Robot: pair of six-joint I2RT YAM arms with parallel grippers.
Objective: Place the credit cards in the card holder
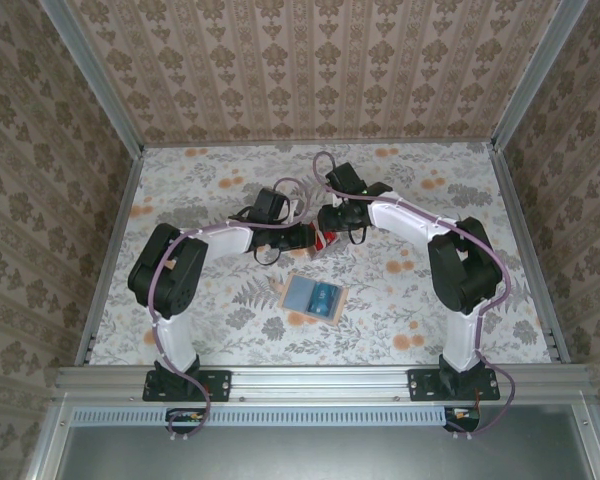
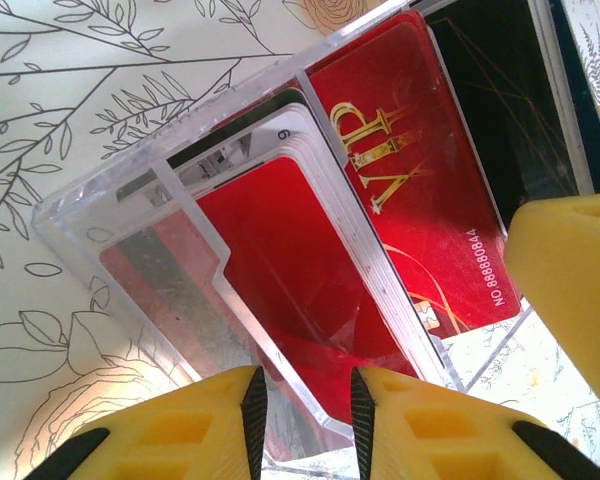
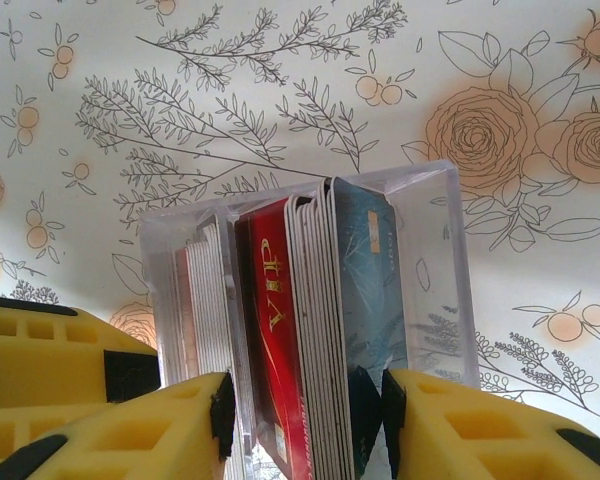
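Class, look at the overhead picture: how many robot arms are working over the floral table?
2. The left arm bends in from the lower left, the right arm from the lower right; both reach the clear case of red credit cards, beyond the open card holder.

The table (image 1: pixel 220 180) has a flowery cloth. The card holder (image 1: pixel 313 298) lies open on it, near the middle, blue side up.

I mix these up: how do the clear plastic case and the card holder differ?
The clear plastic case is transparent, packed with credit cards; the card holder is tan, bluish inside. The right gripper is closing on cards in the case; the holder lies open on the table. Both are rectangular.
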